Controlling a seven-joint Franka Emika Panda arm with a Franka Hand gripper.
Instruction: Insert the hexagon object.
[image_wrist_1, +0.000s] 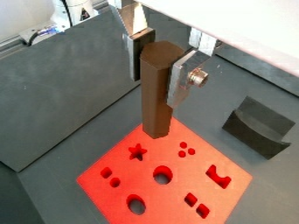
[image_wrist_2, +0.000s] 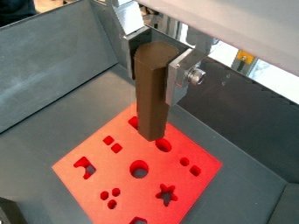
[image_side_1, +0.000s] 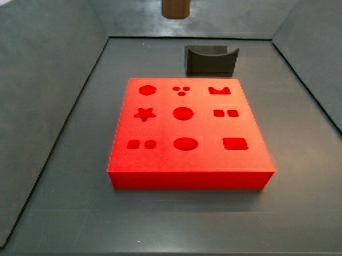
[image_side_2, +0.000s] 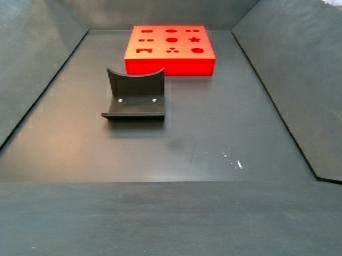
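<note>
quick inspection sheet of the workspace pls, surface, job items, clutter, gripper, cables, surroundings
surface: dark grey floor, bare apart from the items below
job's things: the hexagon object, a brown peg, is held upright above the red block; in a side view only its lower tip shows, well above the block. The block's shaped holes all look empty
clutter: a dark grey curved holder stands on the floor apart from the block
grippers: the gripper is above the block, silver fingers shut on the peg's sides
cables: a black one by the white robot base beyond the wall
surroundings: grey walls enclose the floor; bright blurred areas beyond them in both wrist views
</note>
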